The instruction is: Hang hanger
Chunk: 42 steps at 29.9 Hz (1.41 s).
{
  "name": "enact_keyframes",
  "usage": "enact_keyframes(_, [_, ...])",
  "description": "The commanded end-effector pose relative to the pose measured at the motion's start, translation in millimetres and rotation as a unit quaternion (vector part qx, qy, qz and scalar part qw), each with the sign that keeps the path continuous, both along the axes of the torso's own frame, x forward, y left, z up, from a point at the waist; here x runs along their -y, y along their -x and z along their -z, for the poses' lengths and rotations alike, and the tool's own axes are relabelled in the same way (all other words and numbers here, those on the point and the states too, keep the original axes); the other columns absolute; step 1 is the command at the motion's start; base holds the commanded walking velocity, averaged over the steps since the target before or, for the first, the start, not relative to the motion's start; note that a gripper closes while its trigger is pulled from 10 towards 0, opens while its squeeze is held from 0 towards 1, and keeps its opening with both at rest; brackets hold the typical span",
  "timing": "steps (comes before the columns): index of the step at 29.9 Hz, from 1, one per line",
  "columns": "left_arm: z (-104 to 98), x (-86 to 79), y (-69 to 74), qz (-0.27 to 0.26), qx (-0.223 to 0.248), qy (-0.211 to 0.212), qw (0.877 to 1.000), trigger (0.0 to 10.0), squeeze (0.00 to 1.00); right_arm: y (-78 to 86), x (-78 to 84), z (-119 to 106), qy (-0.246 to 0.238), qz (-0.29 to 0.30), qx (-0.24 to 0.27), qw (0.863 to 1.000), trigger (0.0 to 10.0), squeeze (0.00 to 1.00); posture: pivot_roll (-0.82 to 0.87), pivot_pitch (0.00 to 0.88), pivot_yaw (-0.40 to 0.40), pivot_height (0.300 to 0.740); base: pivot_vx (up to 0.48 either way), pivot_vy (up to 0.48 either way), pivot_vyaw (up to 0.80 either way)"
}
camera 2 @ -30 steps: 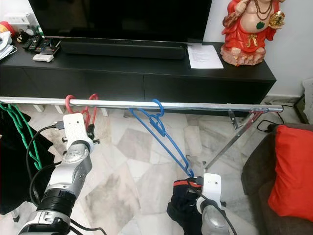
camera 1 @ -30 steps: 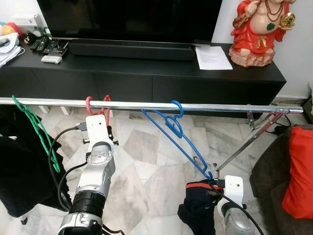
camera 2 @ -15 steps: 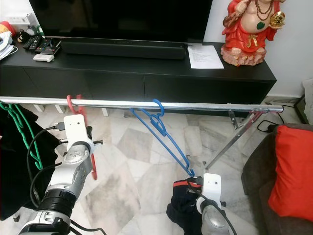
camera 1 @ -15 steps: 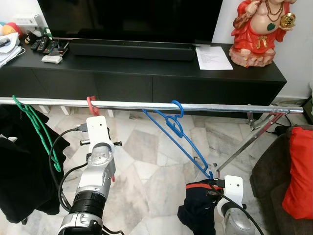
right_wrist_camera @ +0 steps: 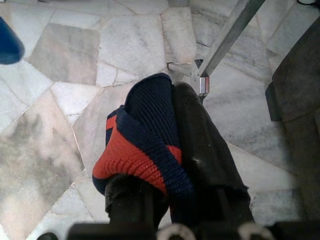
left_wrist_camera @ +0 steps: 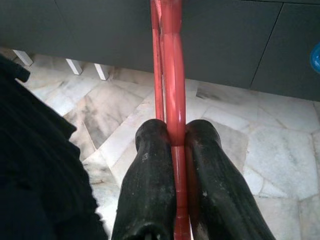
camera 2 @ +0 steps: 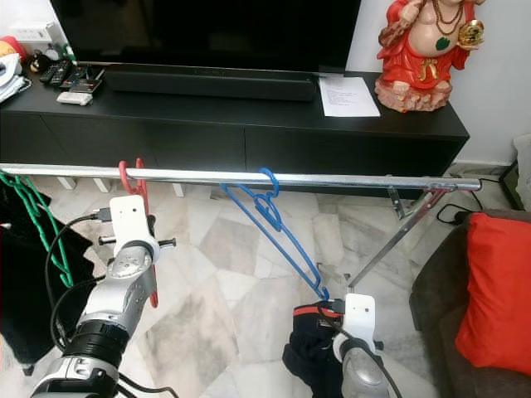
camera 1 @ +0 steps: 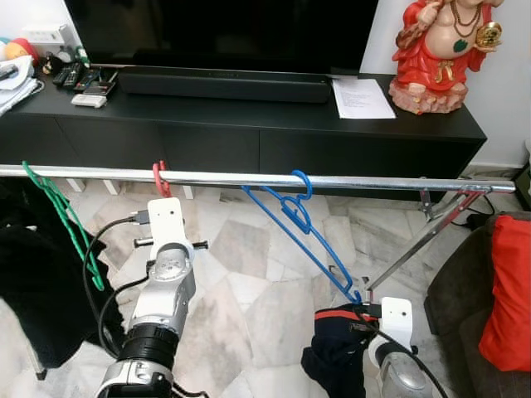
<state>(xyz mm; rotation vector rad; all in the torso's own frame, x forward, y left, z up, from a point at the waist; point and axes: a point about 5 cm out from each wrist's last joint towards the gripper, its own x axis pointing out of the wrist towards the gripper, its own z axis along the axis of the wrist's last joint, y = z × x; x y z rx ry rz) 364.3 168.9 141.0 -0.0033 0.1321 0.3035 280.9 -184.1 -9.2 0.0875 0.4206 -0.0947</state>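
Hanging step: left gripper (left_wrist_camera: 175, 142) clamped on red hanger (left_wrist_camera: 170, 75), hook over rail (camera 1: 249, 177), frame centre-left. Next: release, withdraw. Right gripper (right_wrist_camera: 165, 150) clamped on garment (right_wrist_camera: 145, 145).

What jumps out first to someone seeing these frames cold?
The long metal rail across the room, with a blue hanger hooked on it mid-span. The left pincer is shut on a red hanger hooked over the rail. Low down, the right pincer is shut on a navy-and-red knit garment.
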Motion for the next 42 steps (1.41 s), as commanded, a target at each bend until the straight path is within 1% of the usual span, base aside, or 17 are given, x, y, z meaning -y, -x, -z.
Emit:
enact_keyframes(1, [9.5,1.2,1.5,0.009,-0.025,-0.011,1.0,0.0,0.0,1.6,-0.3,1.6,0.001,-0.003,-0.004,1.0,10.0,0.0,0.01,0.167,-0.032,0.74,0.0,0.0,0.0])
enact_keyframes(2, [4.0,2.4,1.5,0.023,-0.003,-0.016,1.0,0.0,0.0,1.8,-0.6,1.8,0.0,-0.003,-0.004,1.0,10.0,0.0,0.01,0.168,-0.032,0.74,0.0,0.0,0.0])
enact_keyframes(6, [-6.1,1.2,3.7,0.035,0.033,-0.04,0.998,0.0,0.0,2.0,-0.8,1.9,0.0,-0.001,-0.004,1.0,10.0,0.0,0.02,0.167,-0.031,0.74,0.0,0.0,0.0])
enact_keyframes(11, [-11.9,-1.7,9.6,0.046,0.066,-0.05,0.995,0.0,0.0,2.4,-0.8,2.1,-0.001,0.0,-0.003,1.0,10.0,0.0,0.02,0.168,-0.029,0.74,0.0,0.0,0.0])
enact_keyframes(17, [-16.0,-6.9,19.2,0.051,0.093,-0.084,0.991,0.0,0.0,2.8,-0.3,2.3,-0.001,0.001,-0.003,1.0,10.0,0.0,0.02,0.17,-0.031,0.74,0.0,0.0,0.0])
enact_keyframes(18, [-15.6,-8.7,22.3,0.052,0.095,-0.091,0.99,1.9,0.0,2.8,-0.2,2.3,-0.001,0.0,-0.003,1.0,10.0,0.0,0.02,0.169,-0.03,0.74,0.0,0.0,0.0])
enact_keyframes(19, [-12.2,-12.9,30.6,0.057,0.101,-0.098,0.988,7.1,0.0,2.8,0.1,2.3,-0.001,0.0,-0.003,1.0,10.0,0.0,0.02,0.169,-0.03,0.74,0.0,0.0,0.0])
enact_keyframes(20, [-10.9,-14.2,33.2,0.059,0.101,-0.1,0.988,7.1,0.0,2.8,0.2,2.3,-0.001,0.0,-0.003,1.0,10.0,0.0,0.02,0.169,-0.03,0.74,0.0,0.0,0.0])
enact_keyframes(21, [-8.9,-15.2,36.6,0.063,0.101,-0.105,0.987,9.4,0.0,2.8,0.3,2.3,-0.001,0.0,-0.003,1.0,10.0,0.0,0.02,0.17,-0.03,0.74,0.0,0.0,0.0])
enact_keyframes(22, [-7.0,-15.7,39.9,0.07,0.102,-0.111,0.986,10.0,0.0,2.9,0.3,2.3,-0.001,0.0,-0.003,1.0,10.0,0.0,0.02,0.17,-0.03,0.74,0.0,0.0,0.0])
enact_keyframes(24, [-1.0,-17.2,53.0,0.094,0.106,-0.134,0.981,10.0,0.0,3.0,0.2,2.4,0.0,-0.001,-0.004,1.0,10.0,0.0,0.02,0.169,-0.029,0.74,0.0,0.0,0.0])
enact_keyframes(27, [2.7,-18.5,62.8,0.106,0.107,-0.15,0.977,10.0,0.0,3.3,0.0,2.7,0.0,-0.001,-0.004,1.0,10.0,0.0,0.02,0.167,-0.028,0.74,0.0,0.0,0.0])
enact_keyframes(28, [7.1,-19.3,70.0,0.112,0.102,-0.158,0.976,10.0,0.0,3.5,-0.5,3.1,0.0,-0.002,-0.005,1.0,10.0,0.0,0.03,0.165,-0.027,0.74,0.0,0.0,0.0])
enact_keyframes(34, [19.7,-20.7,85.2,0.128,0.088,-0.163,0.974,10.0,0.0,4.2,-1.6,4.0,-0.001,-0.005,-0.008,1.0,10.0,0.0,0.03,0.157,-0.025,0.74,0.0,0.0,0.0])
enact_keyframes(36, [38.8,-25.2,91.5,0.136,0.058,-0.182,0.972,10.0,0.0,4.6,-2.7,4.6,-0.001,-0.007,-0.009,1.0,10.0,0.0,0.03,0.15,-0.024,0.74,0.0,0.0,0.0])
enact_keyframes(39, [60.6,-29.9,96.3,0.137,0.014,-0.168,0.976,10.0,0.0,4.5,-2.8,4.5,-0.001,-0.008,-0.009,1.0,10.0,0.0,0.03,0.146,-0.025,0.74,0.0,0.0,0.0])
enact_keyframes(42, [92.0,-31.2,104.5,0.161,-0.053,-0.147,0.974,10.0,0.0,3.5,-1.9,3.7,-0.001,-0.007,-0.008,1.0,10.0,0.0,0.03,0.144,-0.024,0.74,0.0,0.0,0.0])
